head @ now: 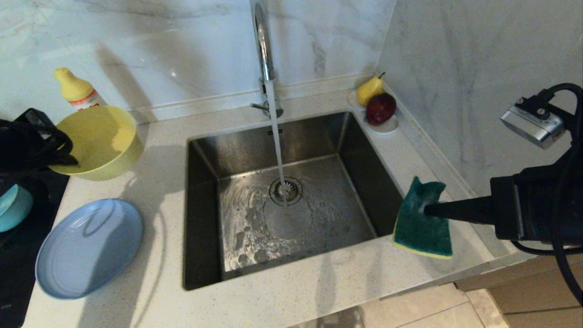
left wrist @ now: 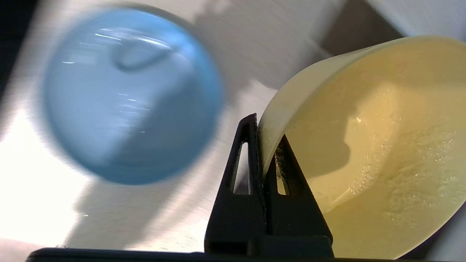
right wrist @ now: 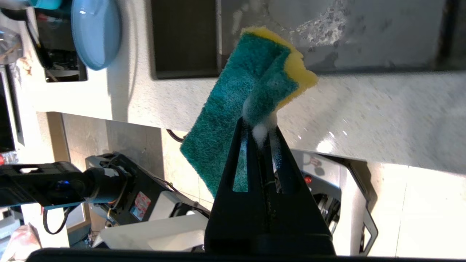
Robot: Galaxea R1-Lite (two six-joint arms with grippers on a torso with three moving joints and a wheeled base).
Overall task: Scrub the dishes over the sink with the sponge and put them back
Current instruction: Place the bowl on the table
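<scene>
My left gripper [head: 68, 158] [left wrist: 260, 131] is shut on the rim of the yellow bowl [head: 98, 141] [left wrist: 382, 145]. It holds the bowl tilted above the counter, left of the sink [head: 337, 200]. The bowl's inside is wet with suds. The grey-blue plate [head: 89, 248] [left wrist: 131, 94] lies flat on the counter below it. The teal-blue bowl [head: 13, 207] shows at the far left edge. My right gripper [head: 428, 210] [right wrist: 259, 123] is shut on the sponge [head: 421, 218] [right wrist: 240, 109], green face showing, over the sink's right rim. Water runs from the tap [head: 263, 45] onto the drain.
A yellow soap bottle [head: 77, 91] stands at the back left. A white fruit dish [head: 386, 126] with a pear and an apple sits in the back right corner. A black hob [head: 18, 264] borders the counter at the left. A marble wall rises close on the right.
</scene>
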